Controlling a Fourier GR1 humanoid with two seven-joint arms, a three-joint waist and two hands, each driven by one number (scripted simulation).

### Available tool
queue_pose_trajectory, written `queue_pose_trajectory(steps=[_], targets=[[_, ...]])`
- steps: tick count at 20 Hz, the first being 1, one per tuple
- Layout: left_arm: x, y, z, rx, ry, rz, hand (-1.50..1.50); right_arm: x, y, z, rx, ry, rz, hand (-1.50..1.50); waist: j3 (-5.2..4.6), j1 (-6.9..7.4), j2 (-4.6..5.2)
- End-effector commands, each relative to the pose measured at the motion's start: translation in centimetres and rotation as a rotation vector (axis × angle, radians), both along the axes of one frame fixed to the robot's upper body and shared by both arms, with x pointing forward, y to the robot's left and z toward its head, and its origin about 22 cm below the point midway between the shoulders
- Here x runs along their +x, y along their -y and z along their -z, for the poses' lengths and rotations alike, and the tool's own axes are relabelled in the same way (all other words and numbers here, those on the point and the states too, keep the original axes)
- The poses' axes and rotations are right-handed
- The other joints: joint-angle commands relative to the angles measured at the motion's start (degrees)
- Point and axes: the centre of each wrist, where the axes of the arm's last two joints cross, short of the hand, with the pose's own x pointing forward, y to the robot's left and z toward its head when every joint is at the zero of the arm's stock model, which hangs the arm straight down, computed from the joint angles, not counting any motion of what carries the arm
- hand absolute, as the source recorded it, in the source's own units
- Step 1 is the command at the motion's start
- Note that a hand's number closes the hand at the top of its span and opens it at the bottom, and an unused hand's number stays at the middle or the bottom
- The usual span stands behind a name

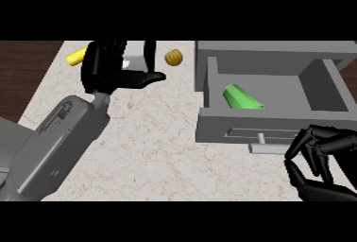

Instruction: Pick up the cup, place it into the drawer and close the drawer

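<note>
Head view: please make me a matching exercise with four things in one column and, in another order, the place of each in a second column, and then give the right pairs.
Things:
1. green cup
2. yellow object
3. right hand
4. brown object

Places:
A. near the far edge of the counter, left of the left hand
B. lying on its side inside the open drawer
C. near the far edge of the counter, between the left hand and the drawer
D. at the handle on the drawer's front

Pairs: 1-B, 2-A, 3-D, 4-C
</note>
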Motion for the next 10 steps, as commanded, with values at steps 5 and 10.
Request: queue_pose_trajectory(steps=[5, 10], targets=[[-5.5, -5.6, 4.0, -0.02, -0.023, -0.023, -1.5, 1.2, -1.7, 3.2, -0.257, 0.034, -0.016, 1.5, 0.03, -0.09, 0.34], [-7.0, -9.2, 5.1, -0.024, -0.025, -0.013, -1.5, 2.5, -2.0, 4.0, -0.534, 0.105, -0.031, 1.5, -0.01, 0.1, 0.5]])
